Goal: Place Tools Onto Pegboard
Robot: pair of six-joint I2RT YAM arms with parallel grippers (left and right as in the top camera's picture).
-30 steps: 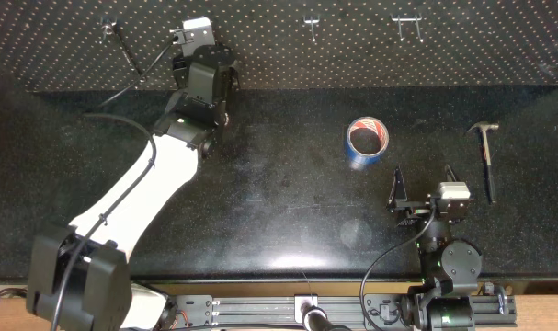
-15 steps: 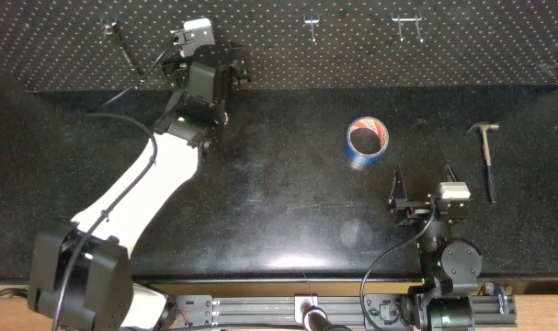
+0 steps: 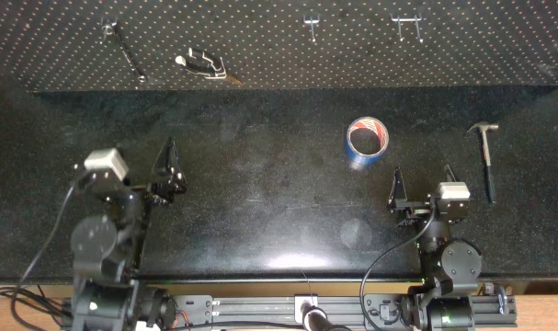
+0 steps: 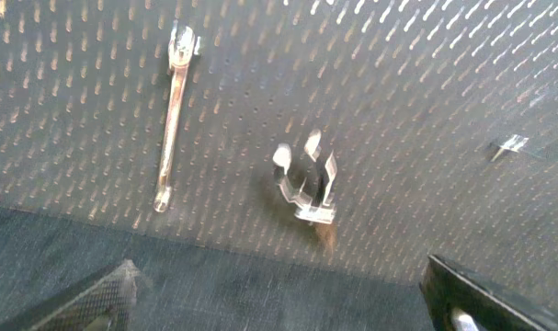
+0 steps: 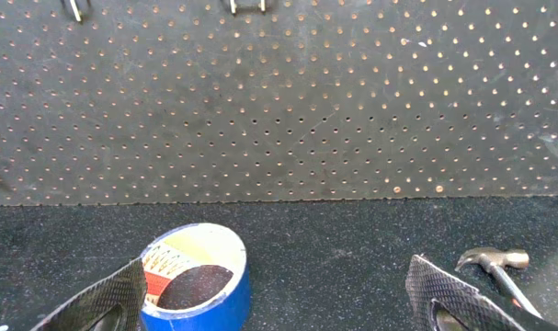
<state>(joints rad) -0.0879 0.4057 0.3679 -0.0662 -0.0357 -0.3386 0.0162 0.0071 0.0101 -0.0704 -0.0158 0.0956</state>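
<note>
We begin at the dark perforated pegboard (image 3: 260, 37) that stands along the far edge of the tabletop, where two tools already hang. One is a slim silver spanner (image 3: 124, 51) slanting down from its peg. Just beside it is a small silver-grey hand tool (image 3: 203, 64) with a brownish tip, pliers by the look of it, though we cannot be sure. Further along the board a bare metal hook (image 3: 311, 26) and a wider double hook (image 3: 406, 26) carry nothing, and we take them to be meant for the two things not yet hung. Those are the blue roll of tape (image 3: 368, 140), lying on the tabletop right of the middle with its open core showing, and the steel-headed hammer (image 3: 486, 158) with a dark handle, well apart from the tape near the right edge, its head toward the board. Both lie on the right arm's side, and the right gripper (image 3: 422, 182) sits low near its base facing them, jaws spread wide and holding nothing. The left gripper (image 4: 280, 276) likewise sits near its own base, jaws open and empty, facing the two hung tools, so we judge that side's placing done. The tabletop (image 3: 260, 184) is black and finely gritty with a faint sheen. A pale wooden strip (image 3: 536, 302) and a metal rail (image 3: 251, 308) run along its near edge.
</note>
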